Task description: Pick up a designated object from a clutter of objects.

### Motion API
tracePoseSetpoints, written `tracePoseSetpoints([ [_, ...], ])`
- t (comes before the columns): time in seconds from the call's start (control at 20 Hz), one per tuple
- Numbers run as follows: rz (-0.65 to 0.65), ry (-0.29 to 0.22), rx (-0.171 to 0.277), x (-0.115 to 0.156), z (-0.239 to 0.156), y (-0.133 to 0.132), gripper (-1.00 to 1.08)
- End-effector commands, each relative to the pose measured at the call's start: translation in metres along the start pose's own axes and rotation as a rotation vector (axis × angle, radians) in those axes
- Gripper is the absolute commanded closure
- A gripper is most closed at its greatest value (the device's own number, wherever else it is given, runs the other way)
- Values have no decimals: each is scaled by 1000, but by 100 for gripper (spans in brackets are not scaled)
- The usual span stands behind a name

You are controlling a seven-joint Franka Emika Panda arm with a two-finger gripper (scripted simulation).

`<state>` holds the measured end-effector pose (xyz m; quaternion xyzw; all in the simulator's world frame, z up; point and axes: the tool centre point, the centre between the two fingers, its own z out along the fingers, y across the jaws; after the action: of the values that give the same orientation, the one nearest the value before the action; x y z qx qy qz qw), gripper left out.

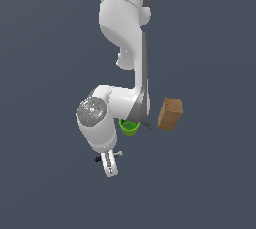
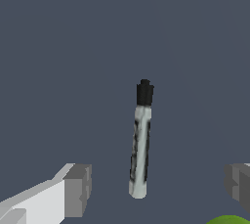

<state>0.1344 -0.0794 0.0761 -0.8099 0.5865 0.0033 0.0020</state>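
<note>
**Jaws spread wide over the marker stick**

I am seeing the gripper (image 2: 156,189) standing wide open in the wrist view, one grey finger pad (image 2: 78,190) showing on one side and the other just peeking in at the opposite edge, and neither is touching anything. Between them the marker stick (image 2: 140,145) is lying flat on the dark grey floor (image 2: 58,47), its pale grey-white barrel reaching down into the gap and its black cap pointing away from the pads. The jaws are holding nothing.

A sliver of the green cup (image 2: 229,219) is showing at the frame edge just beside the far pad.

In the exterior view I am watching the white arm (image 1: 125,33) folding down from the top, with the gripper hanging low near the floor and a small part of the marker stick poking out beside it. The green cup is sitting half hidden behind the arm's forearm, and the brown box (image 1: 170,114) is standing tilted to the exterior view's right of the cup, a thin dark rod (image 1: 147,125) lying between the two
</note>
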Motion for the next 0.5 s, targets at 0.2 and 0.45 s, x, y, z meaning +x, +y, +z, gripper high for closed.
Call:
tracePoseSetpoints([
  [0.2,64,7,1,5,15,-2,-92],
  [0.45,66,7,0,5,16,-2,-92],
])
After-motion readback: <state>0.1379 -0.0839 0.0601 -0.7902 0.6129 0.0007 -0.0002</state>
